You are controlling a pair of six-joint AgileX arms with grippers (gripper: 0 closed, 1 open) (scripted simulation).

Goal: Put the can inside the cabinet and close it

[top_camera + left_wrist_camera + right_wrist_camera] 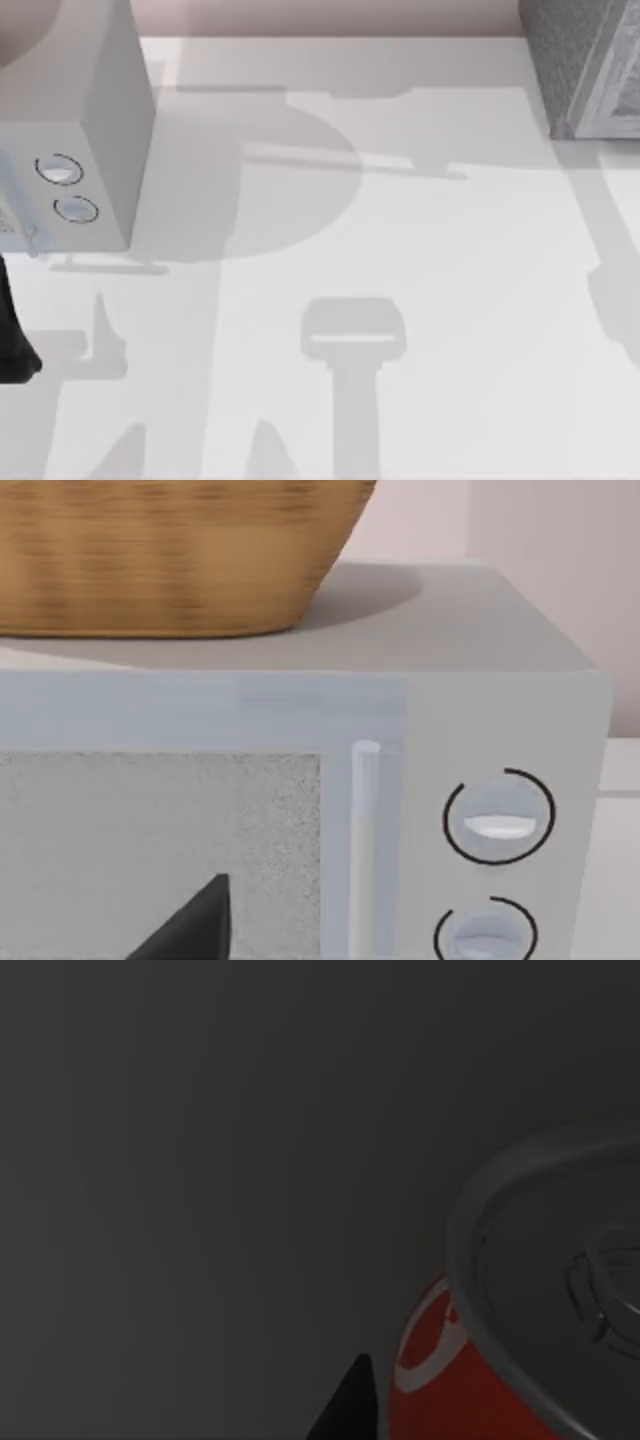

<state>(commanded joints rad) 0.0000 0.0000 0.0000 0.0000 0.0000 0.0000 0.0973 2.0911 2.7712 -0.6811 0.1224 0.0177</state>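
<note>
The can point(470, 1380) is close in the right wrist view, with a red side with white markings and a silver-grey top, in dark surroundings. One dark fingertip point(345, 1405) of my right gripper lies just beside the can; whether it grips it I cannot tell. The cabinet point(575, 60), dark grey and speckled, stands at the table's far right corner, its paler framed panel point(618, 95) facing the right edge. My left arm point(14, 335) is at the left edge, and one of its fingertips point(195, 925) points at the front of the pale grey box.
A smooth pale grey box point(100, 130) with two round dials point(60, 170) stands at the far left. A woven basket point(170, 550) sits on top of it. The white table point(400, 250) stretches between the two boxes, crossed by arm shadows.
</note>
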